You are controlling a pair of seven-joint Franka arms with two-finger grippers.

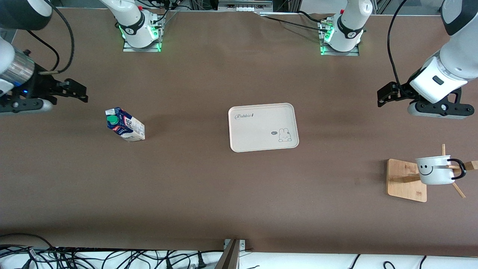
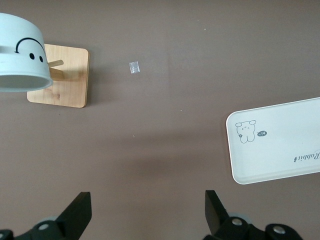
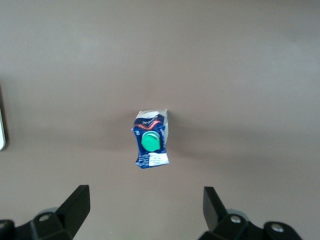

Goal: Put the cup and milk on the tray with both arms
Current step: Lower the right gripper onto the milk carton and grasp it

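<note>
Your tray (image 1: 263,127) lies flat at mid-table with nothing on it, so neither placement has begun.

The milk carton (image 1: 125,125) stands upright toward the right arm's end of the table, well apart from the tray, its green screw cap (image 1: 111,119) facing up at the camera. The right gripper (image 1: 69,90) hangs above the table close to that carton, fingers spread wide and holding nothing; in the right wrist view the carton (image 3: 151,139) sits centred ahead of the spread fingers (image 3: 75,205).

The smiley mug (image 1: 434,170) hangs by its black loop handle (image 1: 458,169) on a peg of the bamboo stand (image 1: 406,180), toward the left arm's end and nearer the front camera than the tray. The left gripper (image 1: 388,94) is above bare table between the tray's level and that edge, fingers likewise spread and empty; the left wrist view shows the mug (image 2: 22,55) only at the frame's corner.

Risks you should note:
- The carton is tall and narrow. A finger meeting its side on the descent would likely tip it.
- A pinch on the sloped gable or the cap would probably slip. Take it by the flat walls.
- The mug must be drawn off along its peg. A straight upward pull could drag or topple the stand.
- The mug's curved enamel wall may well slide between the fingers.
- Both arms end over one small tray, so you should stagger their approaches to avoid contact
</note>
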